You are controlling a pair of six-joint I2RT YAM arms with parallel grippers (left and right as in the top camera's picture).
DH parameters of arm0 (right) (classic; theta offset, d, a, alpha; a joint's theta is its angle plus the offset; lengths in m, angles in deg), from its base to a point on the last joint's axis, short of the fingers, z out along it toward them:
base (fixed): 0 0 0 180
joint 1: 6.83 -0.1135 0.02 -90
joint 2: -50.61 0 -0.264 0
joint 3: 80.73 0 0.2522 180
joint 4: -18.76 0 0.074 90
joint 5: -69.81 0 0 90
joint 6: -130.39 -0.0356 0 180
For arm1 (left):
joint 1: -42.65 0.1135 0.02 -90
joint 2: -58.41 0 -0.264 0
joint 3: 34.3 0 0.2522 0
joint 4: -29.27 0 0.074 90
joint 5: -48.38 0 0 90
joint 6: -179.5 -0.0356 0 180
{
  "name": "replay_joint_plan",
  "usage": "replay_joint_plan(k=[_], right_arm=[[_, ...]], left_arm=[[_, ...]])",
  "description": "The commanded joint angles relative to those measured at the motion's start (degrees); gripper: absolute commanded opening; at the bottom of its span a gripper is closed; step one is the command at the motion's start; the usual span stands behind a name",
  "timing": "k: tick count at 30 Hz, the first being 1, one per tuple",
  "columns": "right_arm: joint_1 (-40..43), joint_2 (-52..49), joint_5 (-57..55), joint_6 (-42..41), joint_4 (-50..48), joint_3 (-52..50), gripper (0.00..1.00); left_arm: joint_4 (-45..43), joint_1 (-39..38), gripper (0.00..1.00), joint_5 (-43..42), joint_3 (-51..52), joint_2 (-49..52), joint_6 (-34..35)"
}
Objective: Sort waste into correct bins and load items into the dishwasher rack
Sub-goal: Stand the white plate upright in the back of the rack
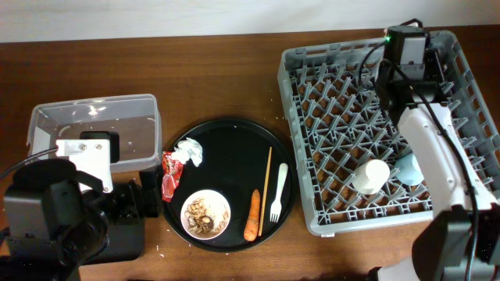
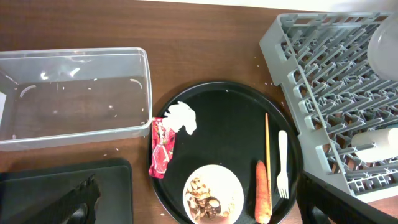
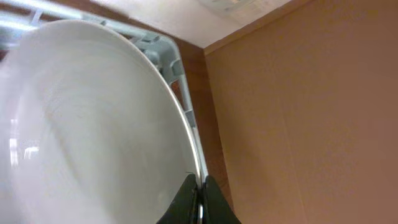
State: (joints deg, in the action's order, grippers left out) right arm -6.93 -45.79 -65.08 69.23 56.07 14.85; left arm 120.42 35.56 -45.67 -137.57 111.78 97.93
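My right gripper (image 3: 199, 186) is shut on the rim of the pale round plate (image 3: 93, 124), held over the far right part of the grey dishwasher rack (image 1: 312, 148); in the overhead view the gripper (image 1: 406, 58) hides the plate. A small white cup (image 1: 370, 176) and a light blue cup (image 1: 409, 168) sit in the rack. My left gripper (image 2: 199, 210) is open and empty, well to the left of the white bowl of food scraps (image 1: 206, 214). Beside the bowl lie the carrot (image 1: 251, 215), white fork (image 1: 278, 191), chopstick (image 1: 267, 181), white napkin (image 1: 188, 151) and red wrapper (image 1: 170, 176).
The bowl and loose pieces lie on a large round black tray (image 1: 234, 136). The clear tub (image 1: 94, 129) stands at the left. The shallow black tray (image 2: 62, 180) lies in front of it, mostly under my left arm. The rack nearly touches the round tray's right edge.
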Motion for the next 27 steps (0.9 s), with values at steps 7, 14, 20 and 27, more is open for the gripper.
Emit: replay_joint_plan(k=[7, 14, 20, 27], right_arm=[[-1.6, 2.2, -4.9, -10.2, -0.1, 0.8, 0.87], [-21.8, 25.5, 17.9, -31.0, 23.8, 0.8, 0.81], [-35.5, 22.8, 53.5, -43.7, 38.7, 0.8, 0.69], [-38.8, 13.3, 61.0, -50.9, 41.2, -1.0, 0.63]], left_arm=[[-0.1, 0.3, 0.99, 0.4, 0.0, -0.1, -0.3], [-0.1, 0.3, 0.99, 0.4, 0.0, -0.1, -0.3], [-0.1, 0.3, 0.99, 0.4, 0.0, -0.1, -0.3], [-0.1, 0.3, 0.99, 0.3, 0.0, -0.1, -0.3]])
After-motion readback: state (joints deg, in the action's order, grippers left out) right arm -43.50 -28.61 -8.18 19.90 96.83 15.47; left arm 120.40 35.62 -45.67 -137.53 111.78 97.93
